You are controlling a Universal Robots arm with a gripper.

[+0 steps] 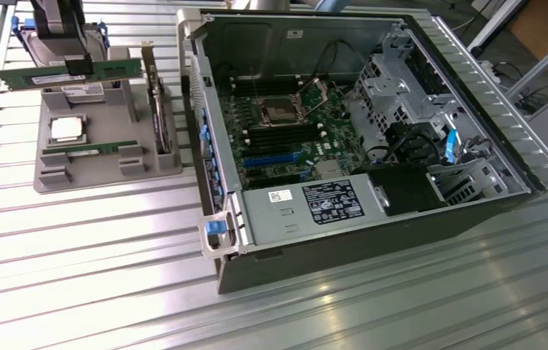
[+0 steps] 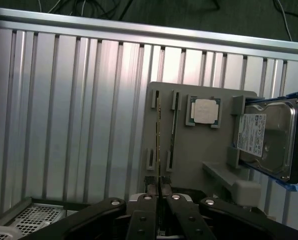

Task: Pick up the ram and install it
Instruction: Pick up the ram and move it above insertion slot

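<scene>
The ram [image 1: 31,75] is a long thin green stick with a whitish label. It hangs level high above the grey parts holder [image 1: 108,171] at the exterior view's upper left. My gripper [image 1: 78,68] comes down from above and is shut on the middle of the stick. In the wrist view my fingertips [image 2: 159,186] are pressed close together, and what they hold is mostly hidden. The open computer case [image 1: 352,124] with its motherboard [image 1: 288,138] lies to the exterior view's right of the holder.
A second green stick [image 1: 91,150] [image 2: 159,130] stands in the holder's second slot from the front. A square silver processor [image 1: 68,128] [image 2: 205,111] sits mid-holder, an upright card with a metal bracket [image 1: 162,117] stands at its edge, and a hard drive [image 2: 266,137] is behind. The table [image 1: 89,277] is ribbed aluminium.
</scene>
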